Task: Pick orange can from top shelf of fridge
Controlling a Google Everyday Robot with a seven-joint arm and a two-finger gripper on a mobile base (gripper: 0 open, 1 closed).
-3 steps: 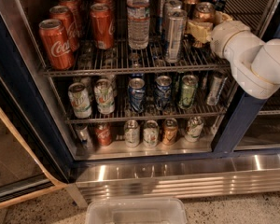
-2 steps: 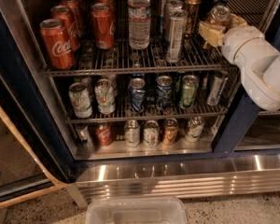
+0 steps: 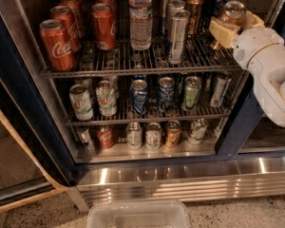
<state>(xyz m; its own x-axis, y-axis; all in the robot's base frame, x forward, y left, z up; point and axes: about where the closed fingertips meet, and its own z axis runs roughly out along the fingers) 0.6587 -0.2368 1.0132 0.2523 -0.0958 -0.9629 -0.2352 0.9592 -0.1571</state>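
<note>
1. Nearest, at the bottom centre of the frame, sits a clear plastic bin [image 3: 137,215]. Just behind it is the ribbed steel base of the fridge [image 3: 180,179].
2. Further in, the two lower racks hold rows of smaller cans. The arm is not among them.
3. Above them, the top shelf [image 3: 133,61] carries red Coca-Cola cans [image 3: 57,44] at upper left. A water bottle [image 3: 140,18] and a taller silver slim can [image 3: 176,34] stand at its centre, and another copper-coloured can [image 3: 194,11] stands behind those.
4. At upper right, the gripper [image 3: 237,25] is closed on the orange can [image 3: 232,11]. One cream finger [image 3: 221,32] is pressed to the can's left side and the other sits on its right. The white arm runs off toward the right edge of the frame.
5. Over the last second the gripper and can have shifted together toward the right of the frame, away from the silver slim can they stood close to. The can now sits over the right end of the top shelf, apart from the other drinks. I judge that the grasp has taken and the can is being drawn out, though whether its base has left the bars is hidden.
6. The can's long axis is roughly upright, with the silver lid at the top and turned toward the camera. Its lower body is covered by the fingers, so any slight tilt is hard to tell.
</note>
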